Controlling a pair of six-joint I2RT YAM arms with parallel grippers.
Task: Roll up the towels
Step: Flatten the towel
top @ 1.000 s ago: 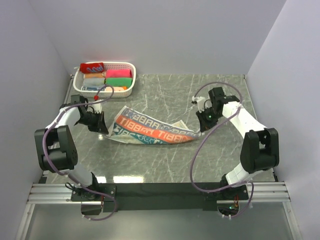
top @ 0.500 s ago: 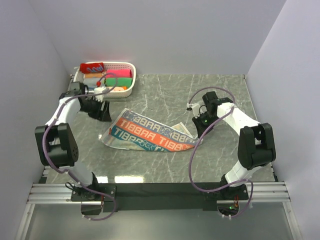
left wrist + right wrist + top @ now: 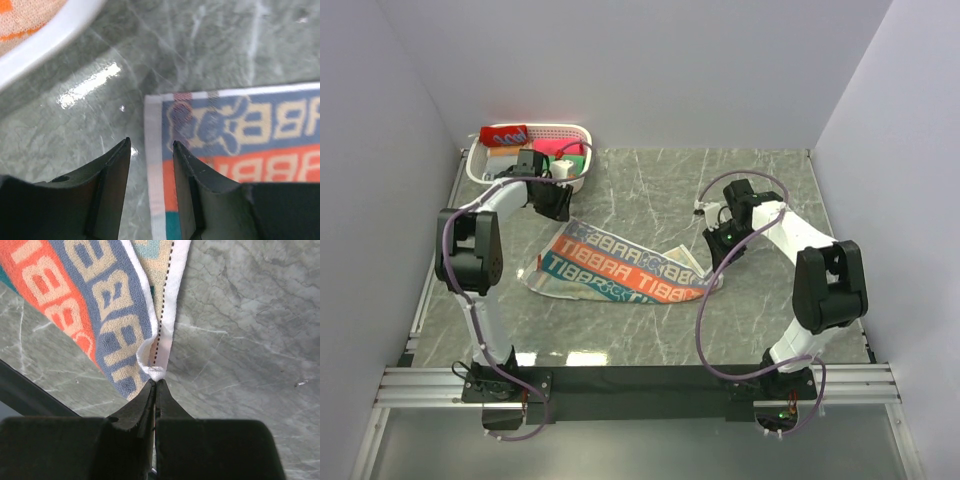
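A tiny pinch on the cream towel [image 3: 620,268] may slip.
The towel lies in the middle of the tabletop [image 3: 770,320]. The right end effector [image 3: 155,382] pinches just a tiny bit of its corner, so a tug may pull it free. The left end effector [image 3: 151,144], spread and holding nothing, hangs over the other end and may miss. The basket [image 3: 555,127] in the far left corner holds a red roll [image 3: 504,134] and other bright rolls [image 3: 572,160].

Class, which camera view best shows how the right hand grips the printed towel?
The right wrist view: the right hand is shut on the towel by its white hem, seen close up. The top external view shows the whole towel spread, but the pinch is tiny. The left wrist view shows only the opposite corner.
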